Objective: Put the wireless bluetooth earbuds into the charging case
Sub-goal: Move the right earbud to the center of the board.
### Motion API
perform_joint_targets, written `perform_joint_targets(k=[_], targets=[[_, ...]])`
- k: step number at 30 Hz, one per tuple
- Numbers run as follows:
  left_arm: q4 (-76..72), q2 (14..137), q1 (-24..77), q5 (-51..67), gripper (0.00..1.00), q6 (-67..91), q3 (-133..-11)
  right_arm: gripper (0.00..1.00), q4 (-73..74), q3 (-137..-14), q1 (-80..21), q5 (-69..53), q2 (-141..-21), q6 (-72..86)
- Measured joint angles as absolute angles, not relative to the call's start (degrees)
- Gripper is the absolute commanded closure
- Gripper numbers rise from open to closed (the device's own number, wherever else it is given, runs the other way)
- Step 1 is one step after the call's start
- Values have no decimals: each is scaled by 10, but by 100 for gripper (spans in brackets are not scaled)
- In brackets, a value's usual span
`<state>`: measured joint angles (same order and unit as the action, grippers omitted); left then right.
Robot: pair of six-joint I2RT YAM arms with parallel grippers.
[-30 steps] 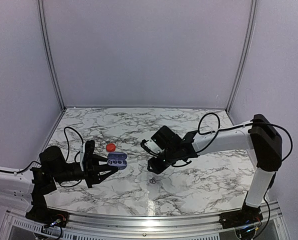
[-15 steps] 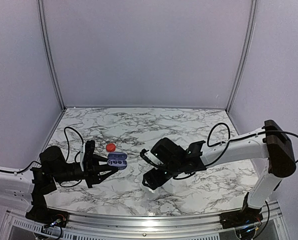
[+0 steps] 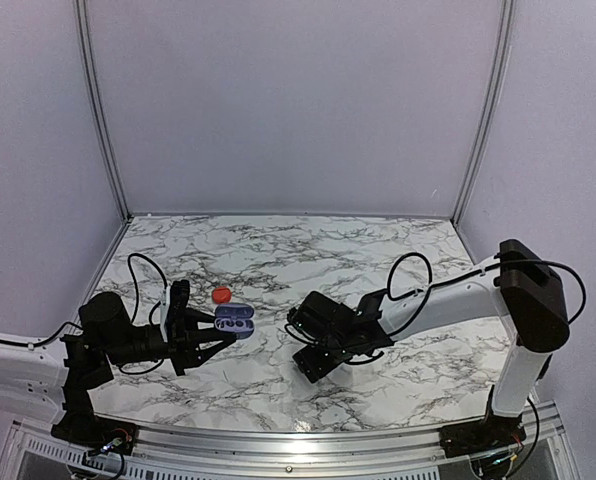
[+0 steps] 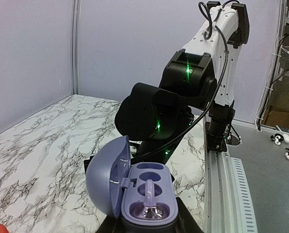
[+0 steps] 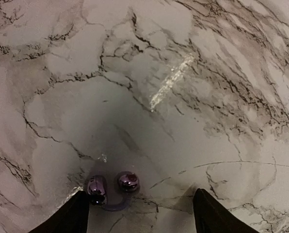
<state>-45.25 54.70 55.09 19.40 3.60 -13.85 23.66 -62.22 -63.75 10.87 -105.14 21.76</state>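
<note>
My left gripper (image 3: 224,329) is shut on the purple charging case (image 4: 148,196), which it holds off the table with the lid (image 4: 105,177) swung open to the left. One earbud (image 4: 152,212) sits in the case's nearest well; the other wells show empty. My right gripper (image 5: 142,216) points down at the marble, open, with its fingers (image 5: 75,213) wide apart. Between them, close to the left finger, lies a glossy dark-purple earbud (image 5: 112,188) with two rounded ends joined by a curved band. In the top view the right gripper (image 3: 315,363) hides that earbud.
A small red object (image 3: 221,295) lies on the marble table (image 3: 278,250) just beyond the left gripper. The right arm (image 4: 159,111) fills the space behind the case. A metal rail (image 3: 298,435) runs along the near edge.
The right arm swung toward the near edge and lowered over the earbud that lay on the marble. Its jaws opened wide. The left arm and case stayed still.
</note>
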Motion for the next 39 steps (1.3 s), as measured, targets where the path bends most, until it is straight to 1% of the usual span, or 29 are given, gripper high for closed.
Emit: perform_joint_targets(k=[8, 14, 23, 27, 31, 33, 35, 36, 39], targets=[[-453, 547, 551, 190, 100, 36, -138, 31, 226, -605, -587, 120, -1040, 194], [-453, 547, 551, 190, 100, 36, -138, 31, 226, -593, -553, 124, -1028, 152], [-453, 547, 551, 189, 100, 34, -138, 31, 241, -547, -529, 118, -983, 112], [-453, 547, 551, 189, 100, 34, -138, 33, 240, -530, -498, 110, -967, 107], [-453, 547, 551, 189, 100, 34, -138, 37, 239, -521, -475, 80, -948, 111], [-453, 547, 551, 189, 100, 32, -138, 35, 232, -519, -475, 51, -932, 125], [-453, 548, 551, 189, 100, 32, -138, 26, 220, -518, -485, 23, -913, 150], [-453, 549, 551, 189, 100, 31, -138, 24, 213, -518, -496, 18, -905, 163], [-456, 556, 551, 189, 100, 30, -139, 20, 200, -527, -535, 23, -901, 197]])
